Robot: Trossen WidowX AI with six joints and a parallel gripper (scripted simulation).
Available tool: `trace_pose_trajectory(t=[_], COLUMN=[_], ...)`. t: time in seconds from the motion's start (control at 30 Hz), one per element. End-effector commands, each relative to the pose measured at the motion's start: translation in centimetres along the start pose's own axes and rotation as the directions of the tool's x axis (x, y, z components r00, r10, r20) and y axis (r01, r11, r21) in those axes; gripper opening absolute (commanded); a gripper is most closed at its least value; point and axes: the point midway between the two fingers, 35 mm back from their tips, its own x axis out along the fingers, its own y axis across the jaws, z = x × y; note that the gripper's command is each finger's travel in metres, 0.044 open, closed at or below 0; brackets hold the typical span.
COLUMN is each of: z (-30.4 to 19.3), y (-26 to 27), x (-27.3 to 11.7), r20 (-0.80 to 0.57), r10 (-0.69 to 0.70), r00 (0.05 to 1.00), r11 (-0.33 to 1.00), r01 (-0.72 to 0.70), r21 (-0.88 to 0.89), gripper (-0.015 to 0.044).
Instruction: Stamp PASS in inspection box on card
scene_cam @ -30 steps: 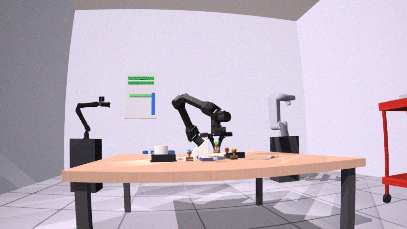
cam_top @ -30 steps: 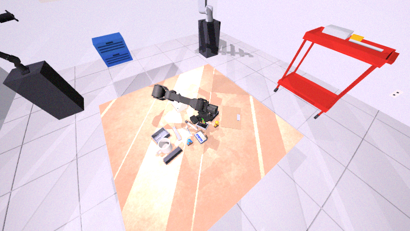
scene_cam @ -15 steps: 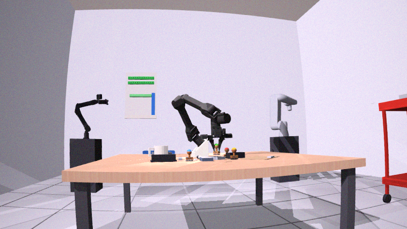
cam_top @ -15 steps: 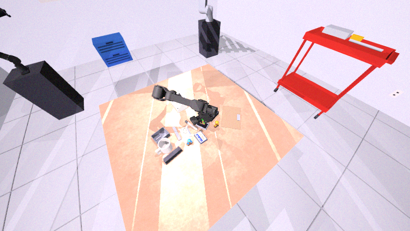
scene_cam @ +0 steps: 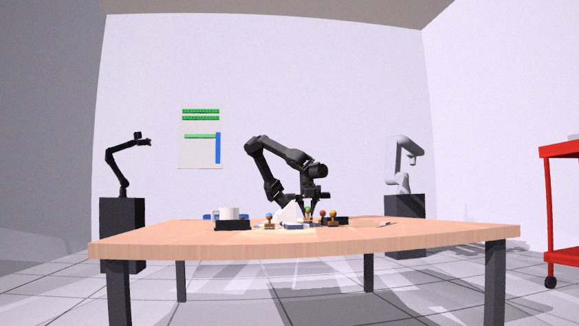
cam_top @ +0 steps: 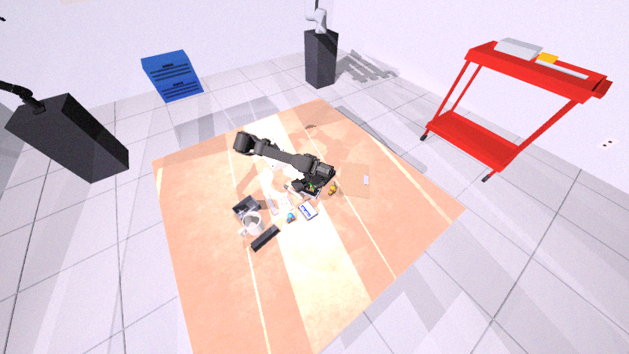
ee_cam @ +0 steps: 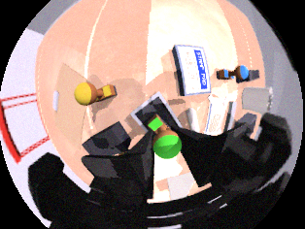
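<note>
The stamp with the green knob is upright between the fingers of my gripper, which is shut on it. Its base is over the open ink pad, a dark pad with a pale rim. The base is at the pad or just above it; contact is not clear. The printed white card lies beside the pad, on the side of the blue-knobbed stamp. Its box is too small to read, and the lettering on the held stamp is hidden.
A blue-labelled stamp pad case lies near the card. Stamps with a yellow knob, a blue knob and a red knob stand around. A mug, a tray, a black bar and a clipboard are farther out.
</note>
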Motion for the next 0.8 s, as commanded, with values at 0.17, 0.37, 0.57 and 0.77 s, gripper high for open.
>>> trace_pose_trajectory(t=[0.17, 0.37, 0.57, 0.77], z=[0.02, 0.02, 0.02, 0.02], y=[-0.04, -0.05, -0.05, -0.05], x=[0.22, 0.35, 0.47, 0.47], r20=[0.002, 0.002, 0.002, 0.002], r10=[-0.004, -0.004, -0.004, -0.004], r00=[1.0, 1.0, 1.0, 1.0], r11=[1.0, 1.0, 1.0, 1.0], r01=[0.004, 0.004, 0.004, 0.004], r21=[0.001, 0.001, 0.001, 0.001], gripper=[0.0, 0.0, 0.0, 0.0])
